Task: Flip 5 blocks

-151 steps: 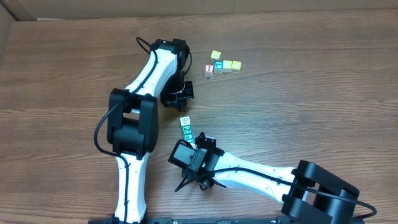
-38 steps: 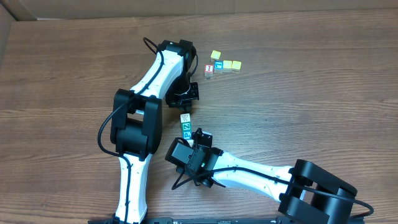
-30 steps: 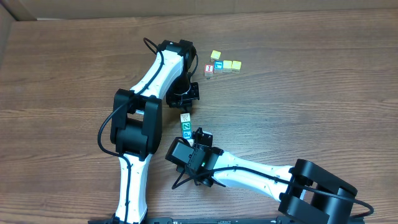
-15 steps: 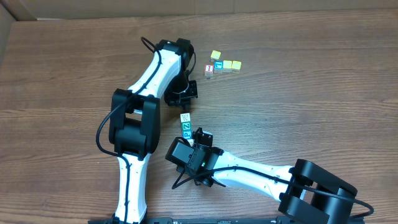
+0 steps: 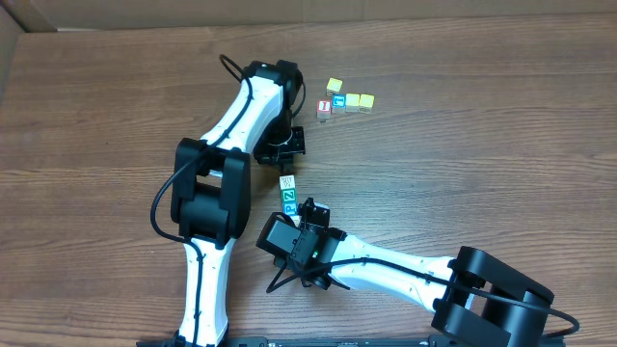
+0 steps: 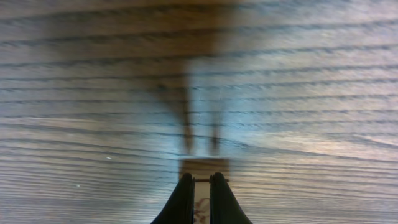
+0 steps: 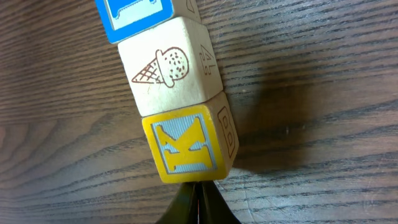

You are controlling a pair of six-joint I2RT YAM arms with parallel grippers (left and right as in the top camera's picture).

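1. Fingers (image 6: 185,198) of left gripper (image 6: 199,186) pressed together, tips right at a whitish block (image 6: 204,167).
2. Fingers (image 7: 186,210) of right gripper (image 7: 198,186) closed tight too, tips against yellow K block (image 7: 186,146).
3. Blocks (image 5: 288,196) sit in one touching row mid-table (image 5: 482,173), between both grippers.

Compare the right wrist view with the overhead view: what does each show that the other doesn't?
Only the right wrist view: the yellow K block just ahead of the tips of the right gripper, and the ice-cream-cone block touching it on the far side. Only the overhead view: the left arm, the green Z block, and a separate group of cubes farther back on the table. Both: the wood-grain table and the right gripper with its jaws shut.
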